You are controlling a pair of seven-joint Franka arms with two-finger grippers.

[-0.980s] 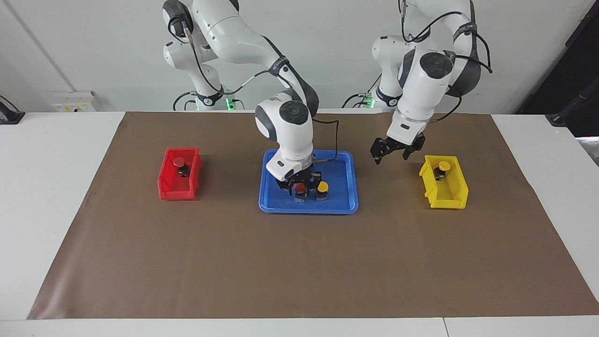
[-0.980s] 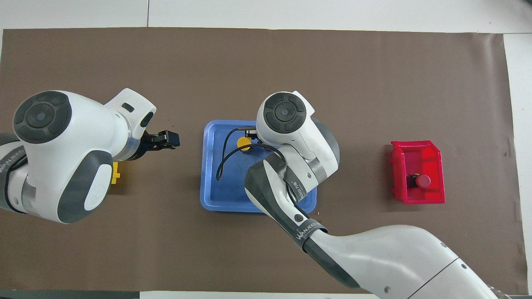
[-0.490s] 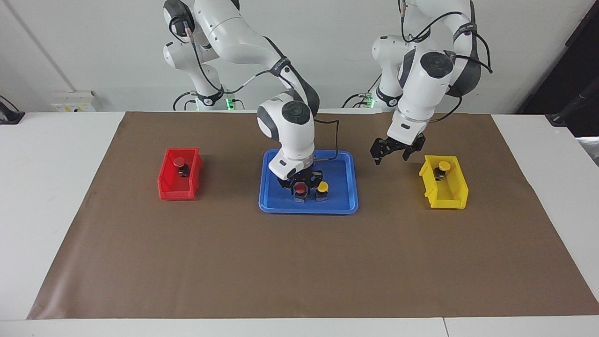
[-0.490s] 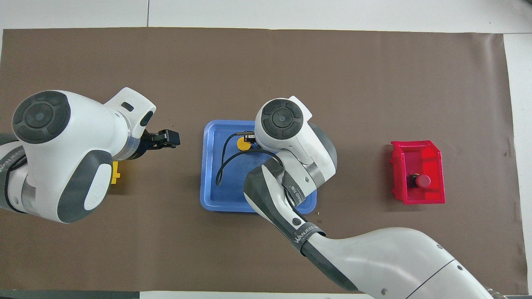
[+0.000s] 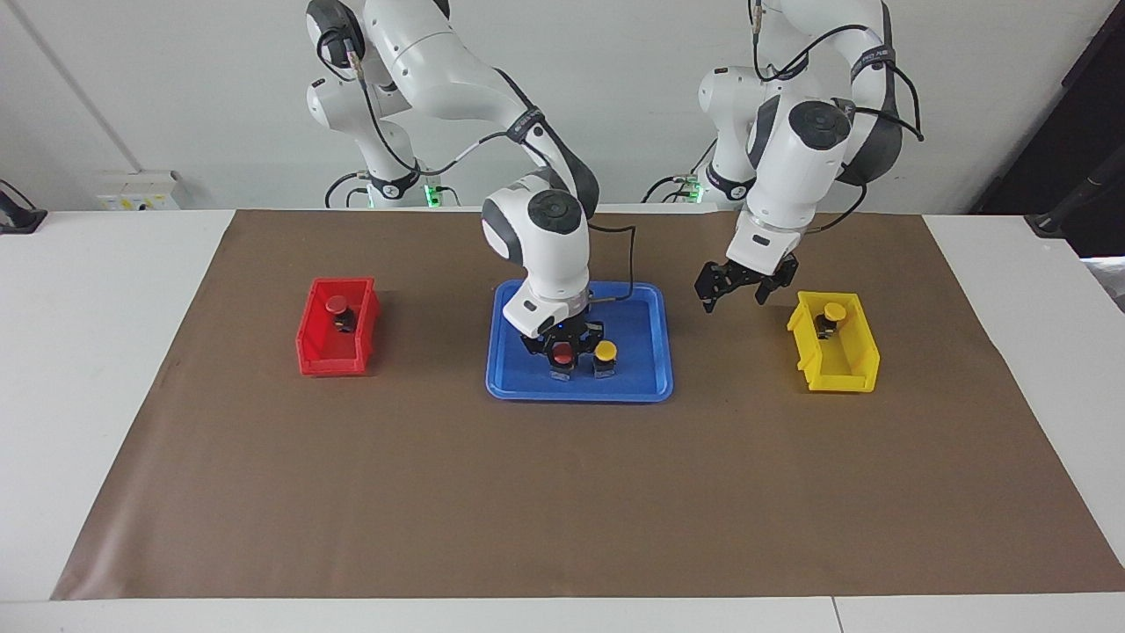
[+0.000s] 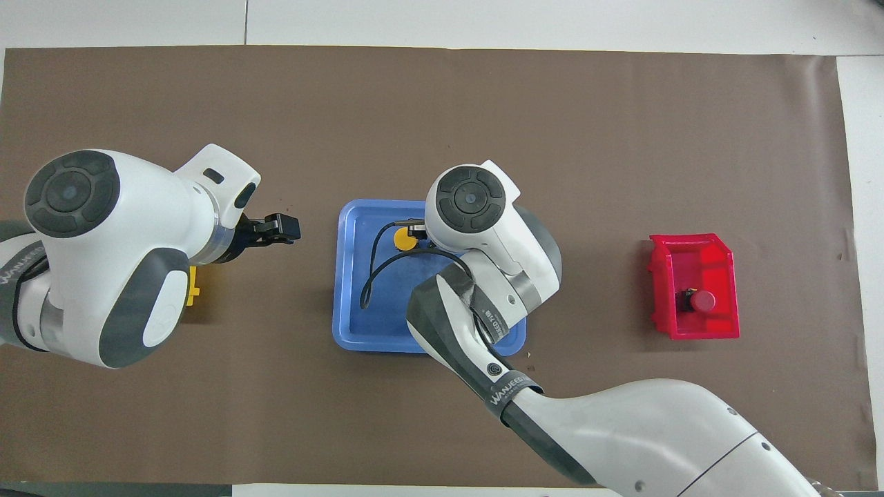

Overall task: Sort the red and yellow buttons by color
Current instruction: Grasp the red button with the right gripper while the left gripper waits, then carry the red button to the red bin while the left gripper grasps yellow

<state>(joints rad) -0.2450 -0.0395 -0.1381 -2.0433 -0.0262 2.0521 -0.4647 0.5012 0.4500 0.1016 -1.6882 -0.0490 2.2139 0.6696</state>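
A red button (image 5: 562, 353) and a yellow button (image 5: 604, 351) stand side by side in the blue tray (image 5: 646, 352). My right gripper (image 5: 562, 341) is low over the tray with its fingers against both sides of the red cap. In the overhead view its wrist hides that red button and only the yellow one (image 6: 404, 238) shows. Another red button (image 5: 336, 304) lies in the red bin (image 5: 337, 352), and another yellow button (image 5: 832, 311) in the yellow bin (image 5: 839, 365). My left gripper (image 5: 734, 288) hangs open and empty in the air between the tray and the yellow bin.
A brown mat (image 5: 562, 492) covers the table. The red bin (image 6: 694, 324) stands toward the right arm's end. The yellow bin (image 6: 191, 288) stands toward the left arm's end, mostly hidden under the left arm in the overhead view. A black cable (image 6: 373, 266) loops over the tray.
My right gripper has closed on the red button's cap, and the button still stands in the tray. The left arm has hardly moved.
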